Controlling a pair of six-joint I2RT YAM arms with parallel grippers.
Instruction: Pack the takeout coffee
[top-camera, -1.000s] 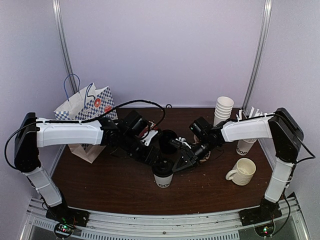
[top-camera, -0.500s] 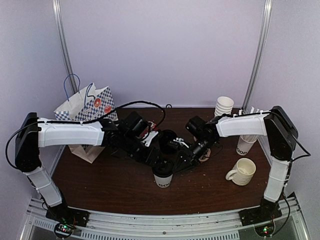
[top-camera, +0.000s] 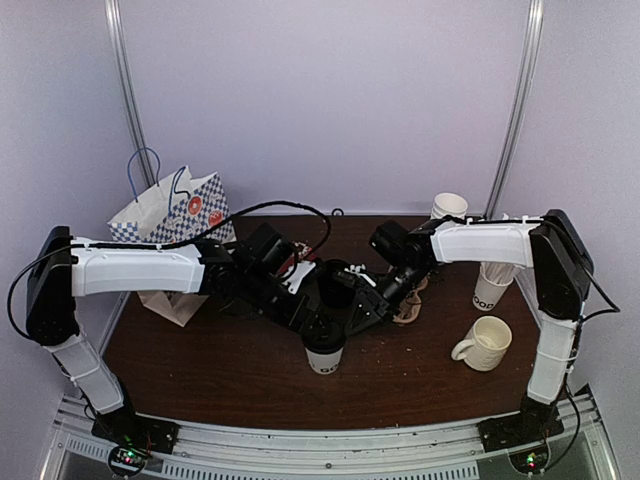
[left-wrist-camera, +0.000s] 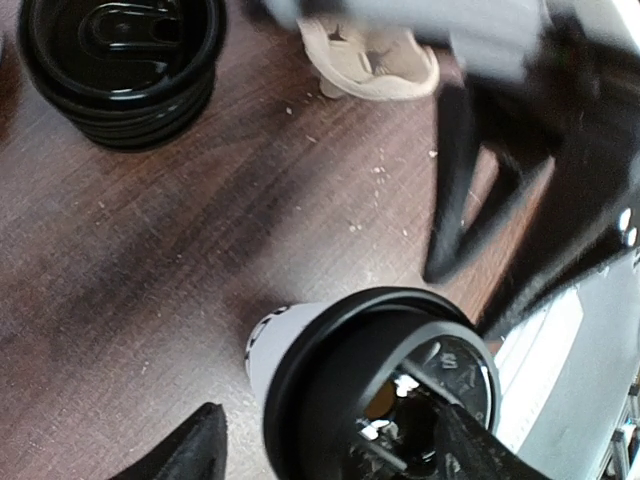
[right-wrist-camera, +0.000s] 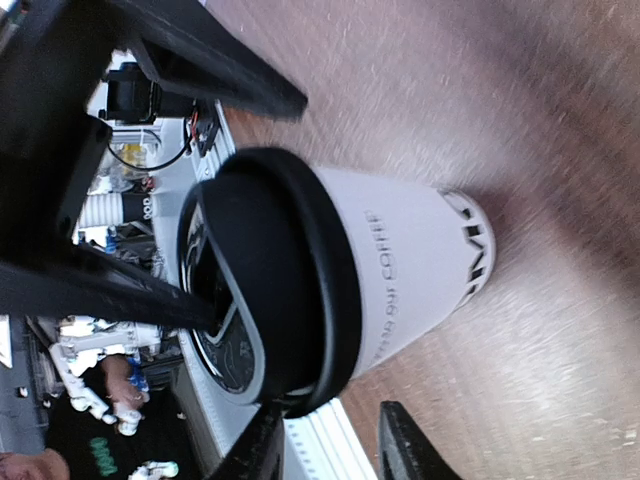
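Left gripper (left-wrist-camera: 328, 432): spread wide, fingers either side of the cup (top-camera: 325, 352) lid, gripping nothing.
Right gripper (right-wrist-camera: 332, 420): parted a little, empty, just beside the cup.
Cup: upright, lidded, mid-table near the front edge.
Room: open table (top-camera: 200, 370) front-left; mug (top-camera: 485, 343) well apart, toward right edge.

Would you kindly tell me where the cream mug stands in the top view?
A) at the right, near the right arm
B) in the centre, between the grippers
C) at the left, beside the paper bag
A: the mug stands at the right, the bag is far left, and the lidded cup and a stack of black lids are in the centre.
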